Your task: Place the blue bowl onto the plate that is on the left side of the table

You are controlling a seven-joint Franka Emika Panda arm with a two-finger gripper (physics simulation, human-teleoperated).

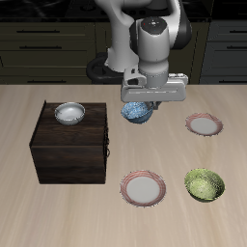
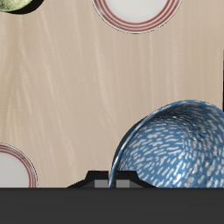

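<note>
The blue bowl (image 1: pixel 138 112) with white speckles hangs just under my gripper (image 1: pixel 141 102), behind the middle of the table. In the wrist view the blue bowl (image 2: pixel 175 144) fills much of the frame, and its rim meets my gripper (image 2: pixel 114 182), whose fingers stand close together on that rim. The gripper looks shut on the bowl's rim. The plate (image 1: pixel 204 123), small with a pinkish-red rim, lies on the table a short way beside the bowl. It shows in the wrist view as well, the plate (image 2: pixel 10 166) cut by the frame edge.
A larger pink-rimmed plate (image 1: pixel 143 188) with a whiter centre lies near the table's front edge, a green bowl (image 1: pixel 204 184) beside it. A dark wooden box (image 1: pixel 69 147) carries a white-grey bowl (image 1: pixel 68 114). The robot's base stands behind the blue bowl.
</note>
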